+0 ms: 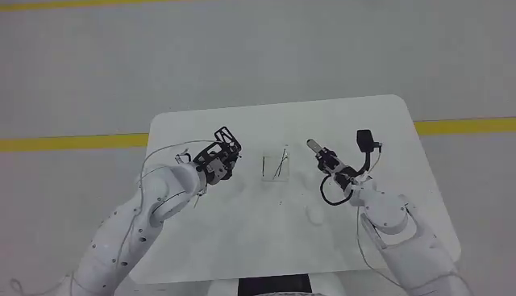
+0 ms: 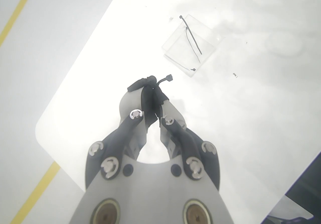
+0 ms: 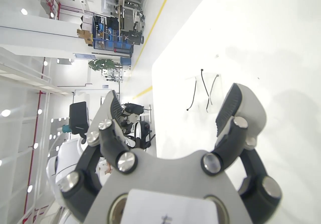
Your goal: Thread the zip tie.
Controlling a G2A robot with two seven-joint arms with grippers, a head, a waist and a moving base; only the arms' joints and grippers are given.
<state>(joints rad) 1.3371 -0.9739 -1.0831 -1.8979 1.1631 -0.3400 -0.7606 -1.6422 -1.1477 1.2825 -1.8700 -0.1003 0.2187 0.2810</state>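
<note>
The L claw (image 2: pixel 150 87) is pinched shut on a black zip tie (image 2: pixel 164 78). The tie's bent end w/ its little square head pokes out past the tips, in the middle of the L wrist view. The R claw (image 3: pixel 173 90) is open wide & holds nothing. In the top view a clear tray (image 1: pixel 274 177) sits on the white counter (image 1: pixel 363 118) in the middle of the frame, w/ the L claw just to its left & the R claw to its right. More spare ties (image 1: pixel 278 165) lie in the tray, thin & black.
</note>
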